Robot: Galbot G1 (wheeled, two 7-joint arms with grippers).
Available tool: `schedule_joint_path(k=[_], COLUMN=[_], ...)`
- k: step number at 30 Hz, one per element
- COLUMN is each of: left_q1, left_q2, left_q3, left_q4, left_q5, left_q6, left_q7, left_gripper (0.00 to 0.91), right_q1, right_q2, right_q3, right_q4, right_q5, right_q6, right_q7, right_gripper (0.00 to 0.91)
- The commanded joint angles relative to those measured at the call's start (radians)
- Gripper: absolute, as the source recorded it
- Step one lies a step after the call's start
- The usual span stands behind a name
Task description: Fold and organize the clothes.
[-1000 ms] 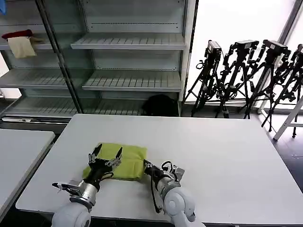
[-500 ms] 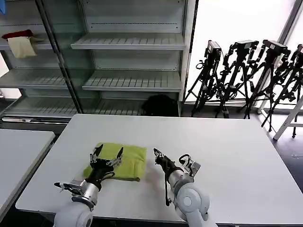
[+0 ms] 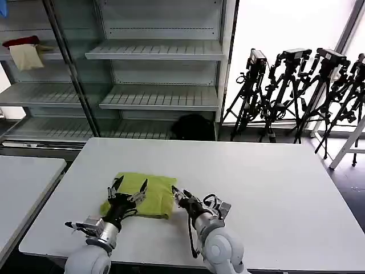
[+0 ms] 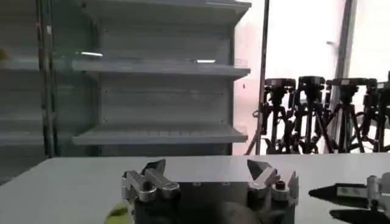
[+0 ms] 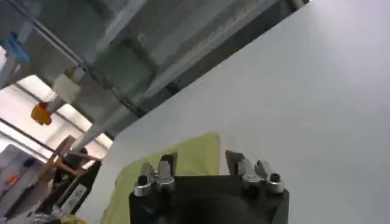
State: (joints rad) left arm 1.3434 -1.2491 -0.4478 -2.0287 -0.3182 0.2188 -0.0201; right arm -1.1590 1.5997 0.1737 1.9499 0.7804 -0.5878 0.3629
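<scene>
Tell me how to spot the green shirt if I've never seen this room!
Look at the big white table in front of the shelves. Near its front left part lies the lime-green T-shirt, folded into a soft bundle between the left gripper and the right gripper. It is the table's one bright thing; the red and cream cloths sit on a shelf.

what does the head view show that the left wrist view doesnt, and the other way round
Head view alone: the whole folded lime-green T-shirt on the white table, the open left hand above it, the right hand at its right edge, and red and cream cloths on a shelf.
Left wrist view alone: a close look at the left hand's spread fingertips.
Both: the table, shelving, tripods, and both hands.
</scene>
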Motion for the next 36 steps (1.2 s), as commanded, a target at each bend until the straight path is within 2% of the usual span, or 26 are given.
schedule_joint_path(k=[1, 2, 3, 4, 7, 10, 11, 16, 20, 27, 36], left_q1=[0.003, 0.003, 0.004, 0.004, 0.007, 0.007, 0.006, -0.027, -0.047, -0.06, -0.038], left_q2=[0.001, 0.001, 0.0, 0.0, -0.001, 0.0, 0.0, 0.022, 0.076, 0.124, 0.135], left_q3=[-0.001, -0.001, 0.0, 0.001, 0.001, -0.007, -0.017, -0.102, -0.187, -0.283, -0.311], left_q4=[0.007, 0.007, 0.007, 0.007, 0.003, -0.007, -0.012, 0.014, 0.062, 0.122, 0.12], left_q5=[-0.004, -0.005, -0.005, -0.006, -0.007, -0.022, -0.028, -0.053, -0.124, -0.166, -0.185], left_q6=[-0.002, -0.003, -0.003, -0.003, -0.003, -0.002, 0.001, 0.007, 0.019, 0.018, 0.018], left_q7=[0.001, 0.001, 0.0, 0.0, -0.001, -0.002, -0.002, 0.006, 0.033, 0.04, 0.039], left_gripper=[0.907, 0.907, 0.907, 0.907, 0.907, 0.907, 0.907, 0.907, 0.907, 0.907, 0.907], right_q1=[-0.006, -0.006, -0.005, -0.005, -0.001, 0.004, 0.006, 0.009, 0.007, 0.01, -0.001], right_q2=[-0.005, -0.003, 0.0, 0.002, 0.011, 0.018, 0.02, 0.02, 0.017, 0.02, -0.042], right_q3=[-0.039, -0.045, -0.049, -0.051, -0.058, -0.066, -0.069, -0.068, -0.065, -0.05, -0.003], right_q4=[-0.042, -0.044, -0.047, -0.049, -0.061, -0.069, -0.071, -0.073, -0.068, -0.052, 0.077], right_q5=[-0.057, -0.061, -0.066, -0.067, -0.074, -0.079, -0.081, -0.081, -0.08, -0.075, -0.023], right_q6=[0.0, 0.0, 0.001, 0.001, 0.0, 0.0, 0.0, 0.0, 0.0, 0.002, 0.0], right_q7=[-0.002, -0.003, -0.002, -0.003, -0.004, 0.003, 0.005, 0.015, 0.018, 0.022, 0.051], right_gripper=[0.856, 0.796, 0.675, 0.605, 0.292, 0.111, 0.0, 0.0, 0.0, 0.0, 0.0])
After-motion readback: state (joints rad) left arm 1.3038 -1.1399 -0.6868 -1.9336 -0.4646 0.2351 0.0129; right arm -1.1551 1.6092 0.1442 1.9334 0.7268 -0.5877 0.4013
